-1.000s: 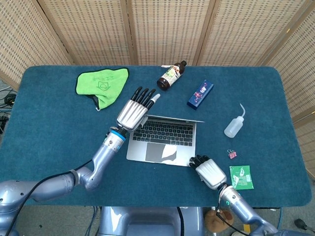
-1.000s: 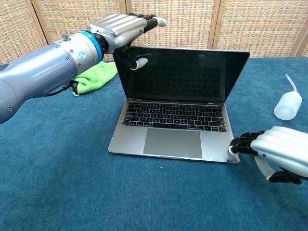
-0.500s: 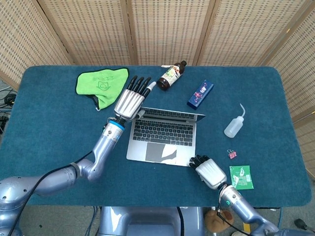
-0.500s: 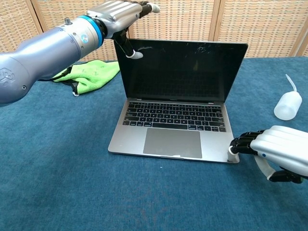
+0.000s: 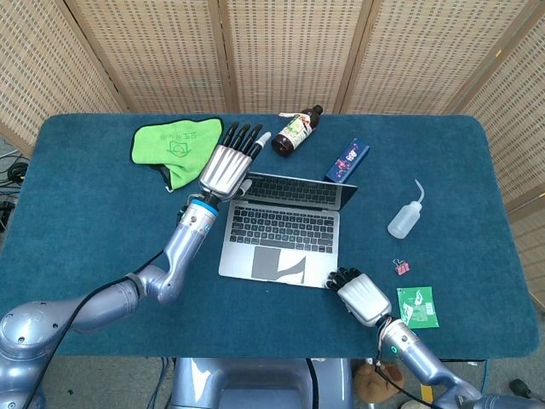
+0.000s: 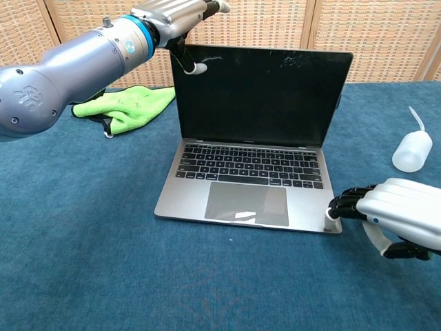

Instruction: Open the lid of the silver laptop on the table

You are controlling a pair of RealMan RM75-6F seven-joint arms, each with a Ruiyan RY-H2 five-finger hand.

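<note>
Left arm reaching from the lower left of the head view up toward centre, silver forearm ending in a blue wrist band. Left hand (image 5: 226,165) stretched flat, dark fingers (image 5: 243,136) extended and pointing toward the top of the frame; in the chest view, left hand (image 6: 173,15) at the upper left, thumb hooked downward. Right hand (image 5: 362,298) low at the lower right, knuckles up, fingers curled downward; same hand (image 6: 393,215) at the right edge of the chest view.

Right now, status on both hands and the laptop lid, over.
Left hand holds the lid's top corner. Right hand presses on the base's front corner. Silver laptop open, screen near upright. Bottle lies behind the lid, apart.
</note>
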